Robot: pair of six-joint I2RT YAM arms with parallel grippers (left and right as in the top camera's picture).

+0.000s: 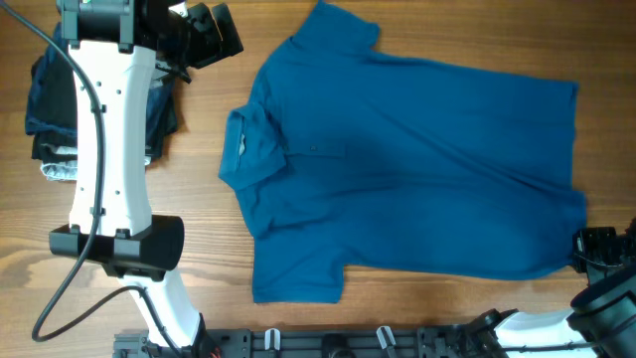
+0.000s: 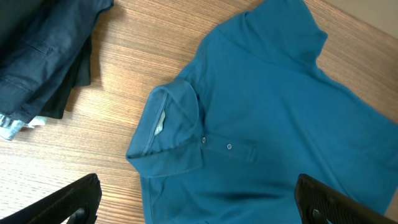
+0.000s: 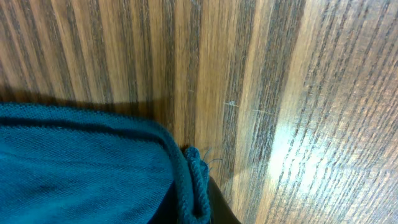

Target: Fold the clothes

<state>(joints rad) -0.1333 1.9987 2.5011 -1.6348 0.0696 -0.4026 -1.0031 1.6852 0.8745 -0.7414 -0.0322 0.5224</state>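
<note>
Overhead view, as I see it from the remote station. The polo shirt (image 1: 427, 169) lies front side up across the middle and right of the bench (image 1: 199, 199), spread nearly flat. It is a medium blue, fine-knit fabric with soft creases running along the body. Its collar (image 1: 248, 149) points left and its hem lies at the right edge of the scene. One short sleeve reaches to the far side and the other to the near side.

Left wrist view. The collar (image 2: 168, 130) is turned down, with a pale label showing inside the neck. Two small buttons sit on the closed placket (image 2: 227, 148) just right of it. The left fingers (image 2: 68, 199) are spread wide, one at each lower corner of the view, above the shirt's chest and apart from the cloth. A stack of dark folded garments (image 2: 43, 56) lies at the far left of the bench, well apart from the shirt.

Right wrist view. The right fingers (image 3: 221, 208) are pressed together on the near right corner of the hem, where the rolled, stitched edge bunches up. Overhead, they (image 1: 594, 249) sit at that same corner.
</note>
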